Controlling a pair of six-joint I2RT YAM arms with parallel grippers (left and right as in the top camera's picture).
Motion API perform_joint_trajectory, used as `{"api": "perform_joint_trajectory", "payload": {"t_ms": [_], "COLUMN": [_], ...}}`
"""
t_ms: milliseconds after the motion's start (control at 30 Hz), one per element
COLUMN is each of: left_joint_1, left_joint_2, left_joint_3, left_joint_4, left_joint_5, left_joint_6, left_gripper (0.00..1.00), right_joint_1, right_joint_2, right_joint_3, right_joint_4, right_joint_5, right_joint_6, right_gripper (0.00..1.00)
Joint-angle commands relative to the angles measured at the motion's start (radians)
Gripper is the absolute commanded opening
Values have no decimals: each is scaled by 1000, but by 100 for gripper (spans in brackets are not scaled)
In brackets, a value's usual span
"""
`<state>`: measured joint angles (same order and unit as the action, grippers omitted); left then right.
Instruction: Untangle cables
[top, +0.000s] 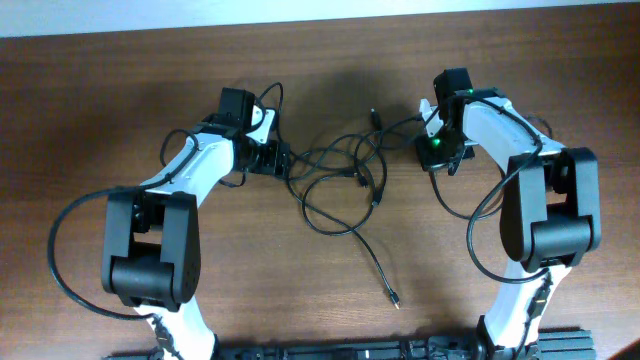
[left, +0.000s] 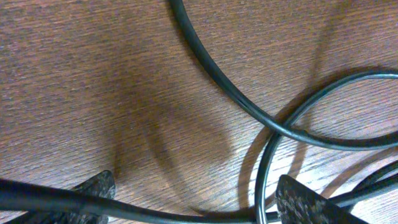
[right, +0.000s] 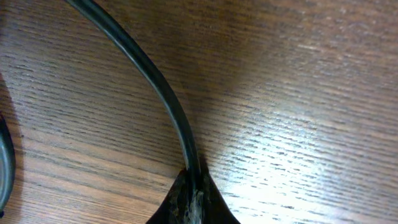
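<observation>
Several thin black cables (top: 340, 165) lie tangled in loops on the wooden table between my two arms. One long end trails toward the front and stops at a small plug (top: 394, 297). Another plug (top: 374, 116) lies at the back. My left gripper (top: 278, 160) is at the tangle's left edge. In the left wrist view its fingers (left: 199, 208) are wide apart, low over the wood, with a cable (left: 217, 74) looping ahead and another strand crossing between the fingertips. My right gripper (top: 432, 148) is at the tangle's right edge. Its fingers (right: 194, 199) are shut on a cable (right: 155, 87).
The wooden table (top: 120, 120) shows around the tangle. Thicker black wires hang from both arms, one looping at the left (top: 60, 230) and one at the right (top: 475, 230). A dark rail (top: 350, 350) runs along the front edge.
</observation>
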<state>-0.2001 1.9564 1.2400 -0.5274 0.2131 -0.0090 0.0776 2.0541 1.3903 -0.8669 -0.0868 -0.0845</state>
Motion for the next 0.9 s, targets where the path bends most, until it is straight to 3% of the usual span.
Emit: {"api": "perform_joint_trajectory", "payload": {"t_ms": [0,133,233,400,733,867], "left_joint_1": [-3,-3,-3,-3,-3,-3], "left_joint_2": [9,9,9,9,9,9], "left_joint_3": [4,4,4,4,4,4], "left_joint_4": [-1,-2,-5,-5,-5,-9], "left_joint_5": [11,11,11,11,8,8], "left_joint_6": [-3,-3,-3,-3,-3,-3], "left_gripper": [84,84,84,83,84,84], "right_joint_1": [6,0,-25,-101,-219,-287], "right_joint_2": [12,-46,-135,-273,-359,-359], "right_joint_3": [-15,101,291,532,551,551], "right_joint_4": [-41,-134,-241,-291,-306,-258], "right_joint_5": [11,-14,-22,-204,-215,-61], "right_joint_6": [68,72,93,121,127,127], "right_gripper": [4,4,4,4,4,4]}}
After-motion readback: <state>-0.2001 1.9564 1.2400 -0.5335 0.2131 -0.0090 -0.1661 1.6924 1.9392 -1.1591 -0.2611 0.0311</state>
